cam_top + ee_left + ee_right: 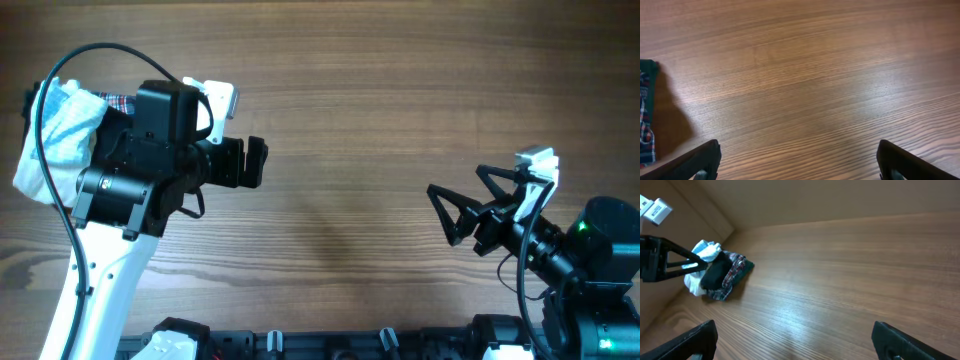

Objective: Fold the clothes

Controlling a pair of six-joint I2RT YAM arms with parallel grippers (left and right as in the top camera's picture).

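Two arms at the wooden bench (pixel 380 90). The clothes (pixel 55 135) are one crumpled heap by the left edge, toward the far-left corner, not folded. A white cloth (pixel 702 250) sits on the outer side, with a plaid piece (pixel 734 272) and a dark piece (pixel 715 275) against it. From overhead the left arm (pixel 130 170) covers part of the heap. The left gripper (pixel 247 162) is just right of the heap over bare wood, its fingers spread wide and pinching nothing. The right gripper (pixel 447 212) is near the right edge, well apart from the heap, its fingers also spread and holding nothing.
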